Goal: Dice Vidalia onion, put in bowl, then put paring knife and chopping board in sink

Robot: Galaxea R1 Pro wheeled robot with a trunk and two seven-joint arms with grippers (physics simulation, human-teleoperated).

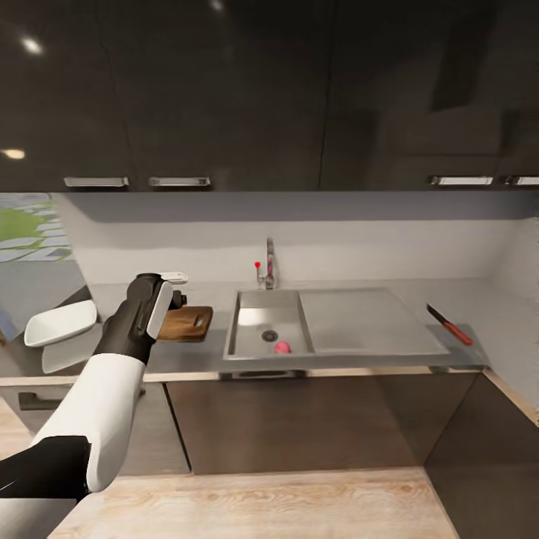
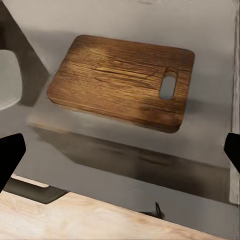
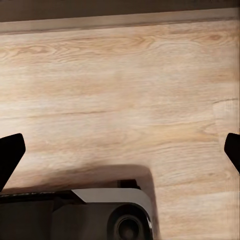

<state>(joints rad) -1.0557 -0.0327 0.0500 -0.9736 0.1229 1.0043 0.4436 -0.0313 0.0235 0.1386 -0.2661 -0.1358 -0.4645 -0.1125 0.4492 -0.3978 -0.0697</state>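
Observation:
The pinkish Vidalia onion lies in the steel sink, close to its front wall and beside the drain. Left of the sink, the brown chopping board lies flat on the grey countertop. The white bowl stands further left. On the countertop to the right of the drainer rests the red-handled paring knife. My left gripper hovers open above the board's near-left part, holding nothing. My right gripper is open over the wood floor.
A chrome tap with a red dot rises behind the sink. Glossy black wall cabinets hang above, and base cabinets stand below the counter. A side wall closes the counter's right end. Part of my base sits over the pale plank floor.

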